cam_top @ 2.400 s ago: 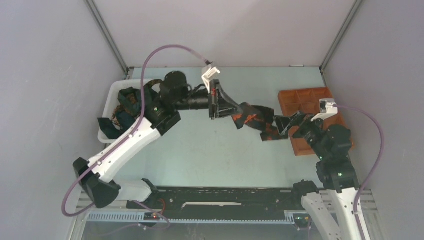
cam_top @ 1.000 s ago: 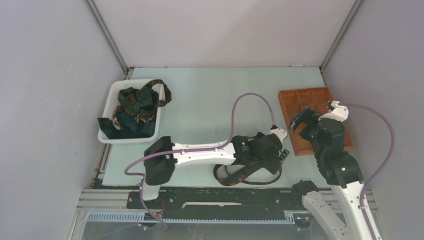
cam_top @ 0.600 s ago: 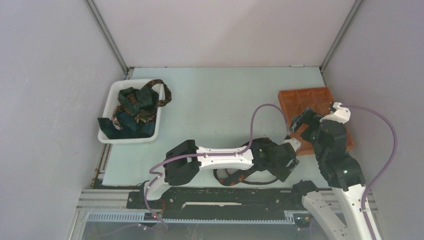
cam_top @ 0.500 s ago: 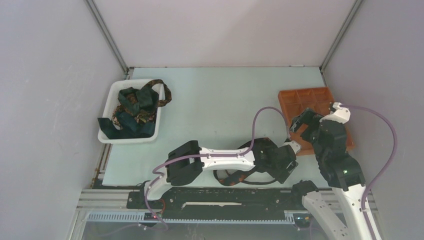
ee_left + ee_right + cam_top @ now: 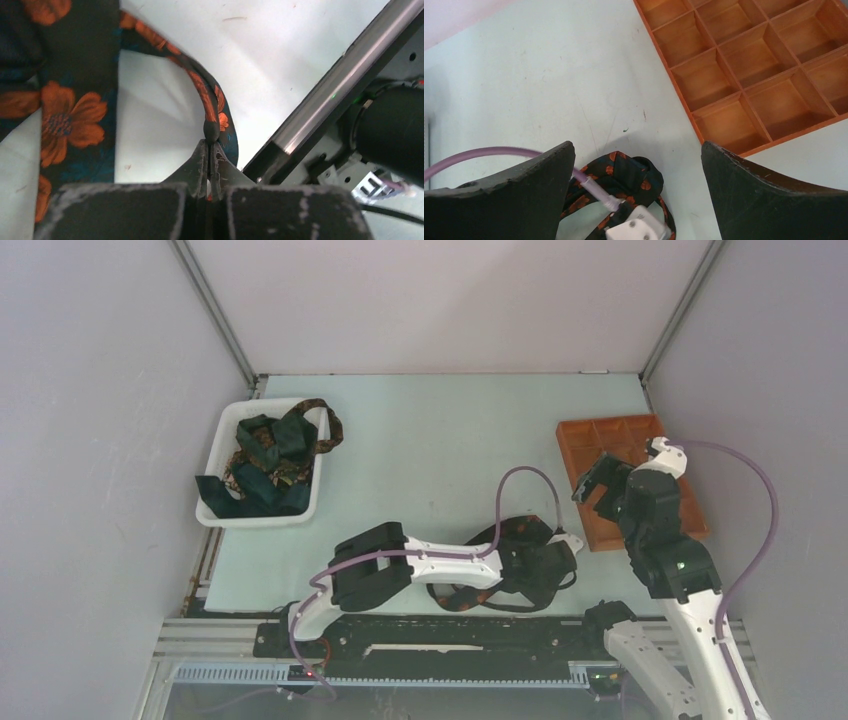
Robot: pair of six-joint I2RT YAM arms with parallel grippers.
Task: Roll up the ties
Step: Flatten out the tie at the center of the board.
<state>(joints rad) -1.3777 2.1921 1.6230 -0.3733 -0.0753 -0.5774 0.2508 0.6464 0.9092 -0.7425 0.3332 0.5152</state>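
Lying looped, the tie stretches left to right.

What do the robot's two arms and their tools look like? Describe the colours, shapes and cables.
The left arm and right arm have white link shells with black joint housings. A lilac cable loops out from each wrist. The left tool and right tool each have two dark, matte, rough-surfaced fingers, broad at the base and narrowing towards the tips.

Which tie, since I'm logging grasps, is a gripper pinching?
The orange-flowered tie on the table, pinched by the left gripper; the other ties lie heaped in the white bin.
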